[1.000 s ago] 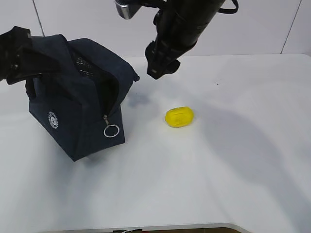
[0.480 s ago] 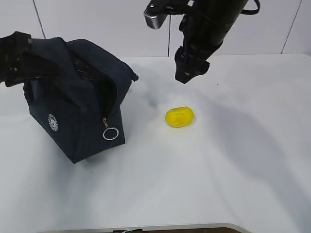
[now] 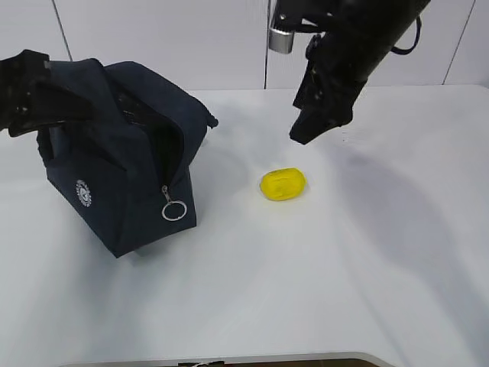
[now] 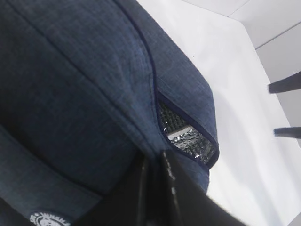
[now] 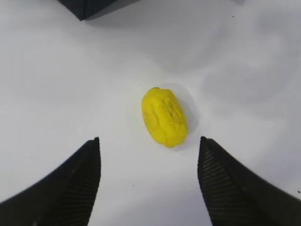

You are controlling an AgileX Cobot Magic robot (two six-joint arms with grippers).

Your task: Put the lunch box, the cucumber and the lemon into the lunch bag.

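The navy lunch bag [image 3: 122, 180] stands on the left of the white table, its zipper mouth gaping toward the right. My left gripper [image 3: 40, 95] is shut on the bag's top fabric, holding it up. In the left wrist view the pinched jaws [image 4: 154, 162] sit just under the silver lining [image 4: 188, 137]. The yellow lemon [image 3: 283, 183] lies on the table right of the bag. My right gripper [image 3: 306, 131] hangs open above and slightly behind it. From the right wrist the lemon [image 5: 164, 117] lies just ahead of the open gripper [image 5: 149, 141]. Lunch box and cucumber are out of view.
A silver ring pull [image 3: 173, 209] dangles from the zipper at the bag's front corner. A corner of the bag [image 5: 89, 5] shows at the top of the right wrist view. The white table [image 3: 344, 275] stretches right and forward, with a wall behind.
My right arm has swung right, from beside the bag's mouth to over the lemon. Bag, lemon and left gripper have stayed put.
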